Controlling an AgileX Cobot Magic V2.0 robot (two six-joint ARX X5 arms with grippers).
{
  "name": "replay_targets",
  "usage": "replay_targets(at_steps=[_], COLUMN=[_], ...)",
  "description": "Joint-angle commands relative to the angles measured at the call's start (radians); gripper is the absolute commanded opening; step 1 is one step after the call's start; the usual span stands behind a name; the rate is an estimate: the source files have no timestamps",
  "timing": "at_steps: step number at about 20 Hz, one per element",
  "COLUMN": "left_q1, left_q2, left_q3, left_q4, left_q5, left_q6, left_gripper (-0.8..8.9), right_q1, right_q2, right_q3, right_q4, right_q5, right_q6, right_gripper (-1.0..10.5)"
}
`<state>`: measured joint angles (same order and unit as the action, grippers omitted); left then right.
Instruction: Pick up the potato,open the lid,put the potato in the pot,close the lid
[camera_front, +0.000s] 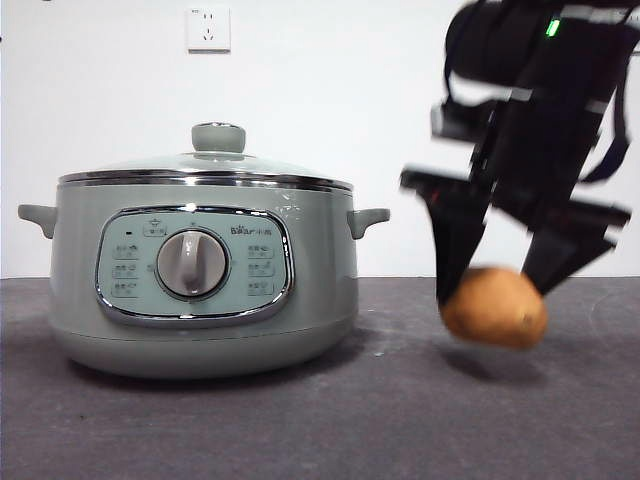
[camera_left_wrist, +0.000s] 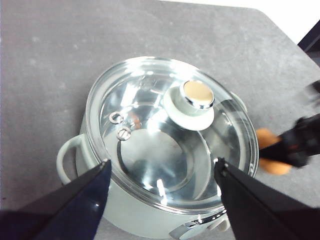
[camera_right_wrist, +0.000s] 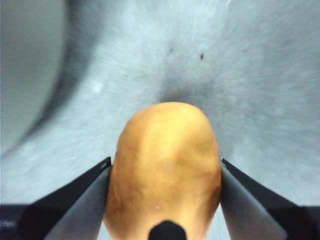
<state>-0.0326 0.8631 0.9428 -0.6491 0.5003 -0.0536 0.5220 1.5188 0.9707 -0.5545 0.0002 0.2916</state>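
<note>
1. My right gripper (camera_right_wrist: 165, 172) has its fingers (camera_front: 455, 260) clamped on the potato (camera_front: 495, 307), one on each long flank. The potato hangs just clear of the worktop (camera_front: 300, 420), off the pot's (camera_front: 205, 290) handle side and well apart from its wall.

2. The potato looks firm, smooth-skinned, oval and orange-brown. I judge it dense and stiff enough to take a hard squeeze, but the rounded flanks could let it roll or slide out, so a hold across the widest middle seems safest.

3. My left gripper (camera_left_wrist: 162, 182) hovers above the pot with its fingers wide apart and empty, the lid (camera_left_wrist: 170, 135) showing between them.

4. The lid is a shallow dome of clear glass with a chrome rim, seated squarely on the pot. I judge it fragile, fairly heavy and slippery at the edge.

5. The place to take it is the knob (camera_front: 218, 137) — pale green with a shiny metal cap in the left wrist view, standing proud at the lid's centre and narrow enough to pinch.

6. The pot is a broad pale-green cooker with a hard glossy shell, a chrome-framed panel, a grey dial (camera_front: 192, 264) and small handles — likely too heavy to shift as the lid lifts.
</note>
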Motion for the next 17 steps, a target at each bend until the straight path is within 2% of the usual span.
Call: replay_targets(at_steps=[1, 5, 8, 11, 17], left_q1=[-0.028, -0.125, -0.224, -0.306, -0.410], left_q2=[0.027, 0.115, 0.216, 0.323, 0.473], left_q3=[0.003, 0.023, 0.078, 0.127, 0.148], left_q4=[0.057, 0.216, 0.247, 0.294, 0.342], left_q5=[0.000, -0.013, -0.123, -0.185, -0.326], left_q6=[-0.036, -0.105, -0.102, -0.100, -0.072], left_gripper=[3.50, 3.50, 3.50, 3.50, 3.50], right_q1=[-0.012, -0.035, -0.055, -0.074, -0.084], right_q2=[-0.085, -0.219, -0.279, -0.305, -0.309], right_q3=[0.001, 0.001, 0.001, 0.001, 0.001], right_q4=[-0.056, -0.165, -0.224, -0.251, -0.269], right_q5=[0.002, 0.007, 0.008, 0.010, 0.009], right_q6=[-0.017, -0.030, -0.039, -0.040, -0.040], right_gripper=[0.0, 0.0, 0.0, 0.0, 0.0])
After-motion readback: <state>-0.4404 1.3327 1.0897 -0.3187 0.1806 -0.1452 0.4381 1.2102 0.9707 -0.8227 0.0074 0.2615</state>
